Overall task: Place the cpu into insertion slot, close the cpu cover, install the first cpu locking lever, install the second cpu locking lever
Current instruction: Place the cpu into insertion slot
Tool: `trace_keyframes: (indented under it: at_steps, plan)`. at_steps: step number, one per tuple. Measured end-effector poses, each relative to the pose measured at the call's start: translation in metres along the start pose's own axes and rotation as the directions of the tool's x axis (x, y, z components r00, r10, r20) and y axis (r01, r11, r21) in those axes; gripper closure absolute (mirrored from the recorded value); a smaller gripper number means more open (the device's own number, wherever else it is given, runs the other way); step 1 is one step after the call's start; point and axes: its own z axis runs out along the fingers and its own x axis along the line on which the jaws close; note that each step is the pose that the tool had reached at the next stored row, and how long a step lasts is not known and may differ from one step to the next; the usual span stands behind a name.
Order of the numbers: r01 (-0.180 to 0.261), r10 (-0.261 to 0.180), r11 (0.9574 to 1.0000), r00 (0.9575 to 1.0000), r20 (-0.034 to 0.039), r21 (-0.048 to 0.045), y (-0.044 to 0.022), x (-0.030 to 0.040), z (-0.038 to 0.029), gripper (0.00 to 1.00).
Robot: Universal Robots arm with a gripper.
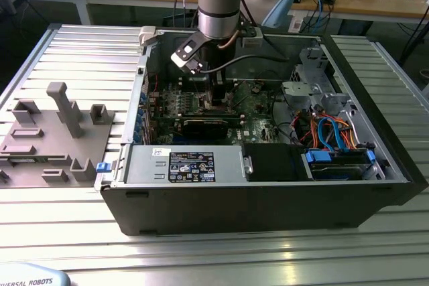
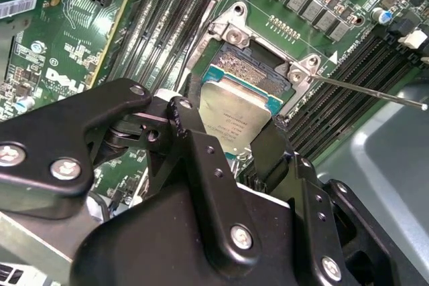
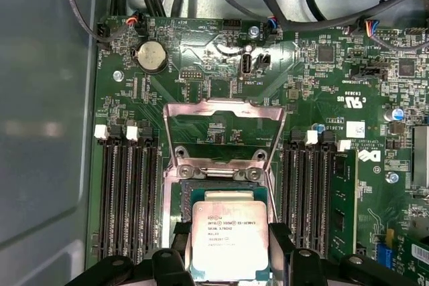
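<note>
Black two-finger gripper (image 1: 218, 95) down inside open black desktop computer case (image 1: 268, 192), upper centre of the exterior view, over green motherboard (image 3: 322, 118).

Closed to chip width in both wrist views. Holding small flat square cpu with dull silver-grey metal top (image 3: 230, 236) by two opposite edges, one black finger (image 3: 281, 242) on each side. Printed face up, roughly level with the board by my read.

Not seated yet. Appears to hang just above and partly over small dark square insertion slot with silver metal rim (image 2: 258, 70). In the second wrist view, covering the near part of the recess, with a strip of contact field exposed beyond the chip's leading edge. So: slot straight ahead of the fingertips, along the line the gripper points, not off to a side. Near parallel to the socket rim, edge for edge; no clear twist.

Thin silver cpu cover frame with square window (image 3: 224, 107) flipped up and back on the far side of the slot, standing open, apart from the chip. Thin silver wire locking lever (image 2: 369, 92) swung out from a socket corner, unlatched. Long black memory slots (image 3: 127, 192) flanking the socket on both sides, near the fingers; judged the tight spot.

Step in hand, as judged: cpu placement. Cover not closed, visible lever not latched.
</note>
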Motion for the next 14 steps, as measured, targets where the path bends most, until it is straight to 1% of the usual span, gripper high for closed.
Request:
trace_keyframes:
  at_steps: [3,6,9,11,14]
  plan:
    - [-0.01,0.01,1.0,1.0,0.0005,0.0001,-0.0002,0.0004,0.0032,0.46]
    - [-0.038,0.038,0.9993,0.9993,0.0018,0.0004,-0.0003,0.0007,0.0053,0.46]
    - [-0.039,0.039,0.9993,0.9993,0.0017,0.0003,-0.0007,0.0009,0.0078,0.46]
    - [-0.038,0.038,0.9993,0.9993,0.0017,0.0004,-0.0025,0.001,0.0095,0.46]
    - [-0.038,0.038,0.9993,0.9993,0.0018,0.0004,-0.0027,0.001,0.0114,0.46]
